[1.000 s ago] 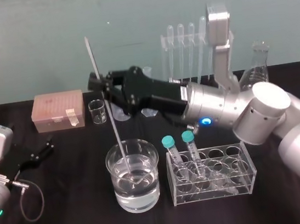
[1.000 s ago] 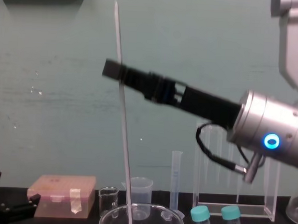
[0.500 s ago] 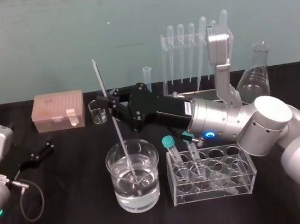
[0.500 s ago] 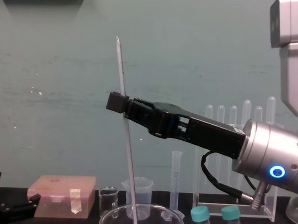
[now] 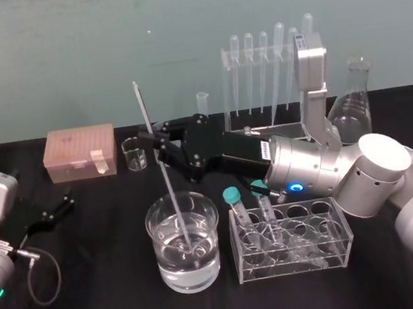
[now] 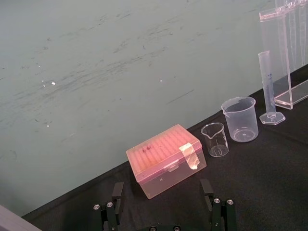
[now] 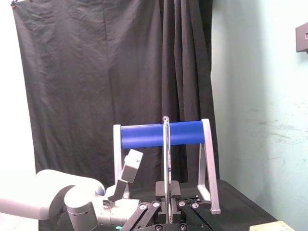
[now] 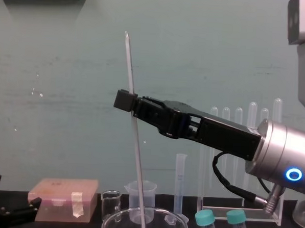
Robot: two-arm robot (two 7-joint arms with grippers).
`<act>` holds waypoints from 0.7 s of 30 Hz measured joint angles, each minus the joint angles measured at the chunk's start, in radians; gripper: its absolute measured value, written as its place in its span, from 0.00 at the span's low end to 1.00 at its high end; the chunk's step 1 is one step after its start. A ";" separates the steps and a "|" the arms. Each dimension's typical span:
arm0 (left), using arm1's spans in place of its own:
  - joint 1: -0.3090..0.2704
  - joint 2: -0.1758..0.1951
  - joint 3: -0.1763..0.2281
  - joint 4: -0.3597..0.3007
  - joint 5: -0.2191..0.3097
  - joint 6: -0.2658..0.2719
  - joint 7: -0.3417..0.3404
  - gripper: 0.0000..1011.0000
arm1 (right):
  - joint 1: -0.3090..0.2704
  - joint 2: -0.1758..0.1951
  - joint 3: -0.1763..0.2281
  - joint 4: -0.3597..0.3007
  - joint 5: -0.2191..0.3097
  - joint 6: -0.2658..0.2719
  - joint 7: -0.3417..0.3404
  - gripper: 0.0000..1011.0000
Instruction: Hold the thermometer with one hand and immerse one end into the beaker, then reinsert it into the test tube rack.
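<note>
Leftmost, the left tool lies parked low on the black table near its left edge, its fingers spread apart with nothing between them. Behind it a pink box sits by the back edge, with a small glass beaker just beside it. A wide strip of bare table lies between the left tool and the beaker, and more bare cloth lies in front of the beaker up to the near edge.

The beaker stands near the middle, part full of clear liquid. The thermometer leans over it, its top tipped left and back and its lower end down in the liquid, inside the rim; whether it touches the glass bottom cannot be told. The right tool reaches in from the right, well above the rim, clamped on the thermometer above its middle.

Just right of the beaker, with only a narrow gap, a low holder carries two teal-capped tubes. Behind the right arm, at the back edge, a pipette rack stands upright with pipettes hanging in it. A flask stands near the rack's right end.
</note>
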 joint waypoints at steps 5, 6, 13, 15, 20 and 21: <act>0.000 0.000 0.000 0.000 0.000 0.000 0.000 1.00 | -0.004 0.005 0.003 -0.004 -0.001 -0.004 -0.005 0.06; 0.000 0.000 0.000 0.000 0.000 0.000 0.000 1.00 | -0.004 0.005 0.004 -0.005 -0.002 -0.004 -0.006 0.06; 0.000 0.000 0.000 0.000 0.000 0.000 0.000 1.00 | -0.005 0.008 0.006 -0.008 -0.007 -0.005 -0.009 0.06; 0.000 0.000 0.000 0.000 0.000 0.000 0.000 1.00 | -0.005 0.009 0.006 -0.009 -0.008 -0.005 -0.009 0.06; 0.000 0.000 0.000 0.000 0.000 0.000 0.000 1.00 | -0.005 0.010 0.006 -0.013 -0.009 -0.005 -0.010 0.06; 0.000 0.000 0.000 0.000 0.000 0.000 0.000 1.00 | -0.005 0.010 0.006 -0.013 -0.009 -0.005 -0.010 0.06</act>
